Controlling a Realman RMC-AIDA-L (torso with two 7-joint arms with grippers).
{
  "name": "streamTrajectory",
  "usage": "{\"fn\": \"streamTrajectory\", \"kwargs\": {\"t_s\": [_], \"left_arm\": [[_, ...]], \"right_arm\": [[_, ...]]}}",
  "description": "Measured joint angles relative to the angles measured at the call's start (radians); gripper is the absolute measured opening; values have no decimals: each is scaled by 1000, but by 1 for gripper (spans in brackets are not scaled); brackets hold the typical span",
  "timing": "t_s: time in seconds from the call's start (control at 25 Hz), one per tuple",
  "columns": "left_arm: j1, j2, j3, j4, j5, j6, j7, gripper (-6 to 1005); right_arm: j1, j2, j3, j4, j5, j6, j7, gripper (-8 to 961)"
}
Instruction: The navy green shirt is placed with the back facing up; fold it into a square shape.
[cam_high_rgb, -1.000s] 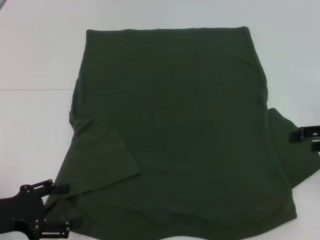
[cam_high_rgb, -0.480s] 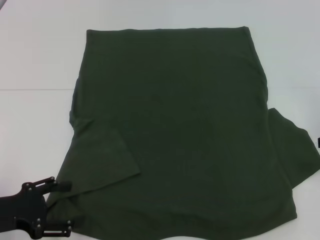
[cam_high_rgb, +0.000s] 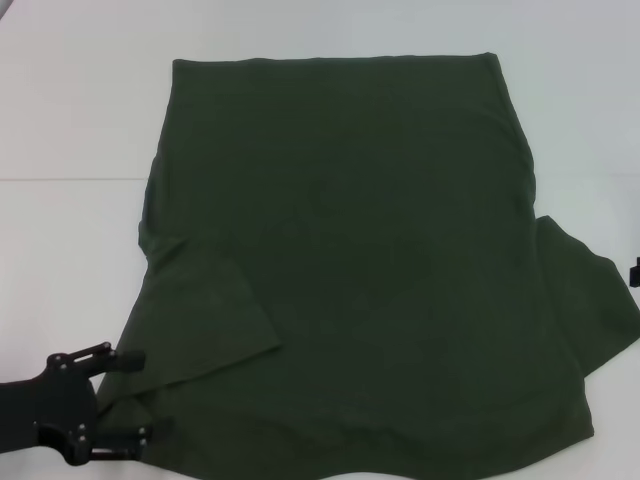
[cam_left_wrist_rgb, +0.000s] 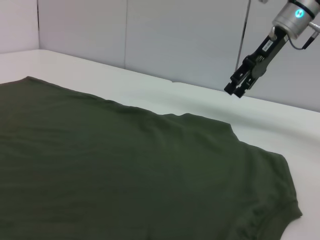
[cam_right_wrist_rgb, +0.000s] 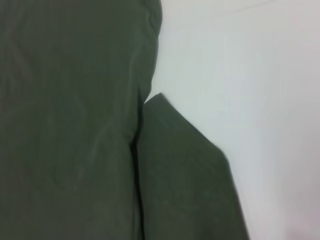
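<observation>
Left gripper raised at near-left, fingers spread apart; right gripper raised at far right, fingers also spread apart.

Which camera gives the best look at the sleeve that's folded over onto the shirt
The head view: the folded sleeve lies on the navy green shirt, its whole outline showing, right beside the left gripper. The left wrist view and the right wrist view show only the flat opposite sleeve, not the folded one.

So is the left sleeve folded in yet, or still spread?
Folded in: the left sleeve lies over the shirt body, its edge showing as a flap. The right sleeve is still spread on the table.
</observation>
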Motion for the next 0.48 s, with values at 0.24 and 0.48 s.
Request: {"fn": "streamTrajectory", "kwargs": {"t_s": [0.24,0.48], "left_arm": [[-2,-5,0,0,-1,-16,1,945],[-1,-10,0,0,-1,-20,1,945]], "right_arm": [[25,-15,-3,113,3,82,-63,926],[33,-12,-4,163,4,139,-138,924]]}}
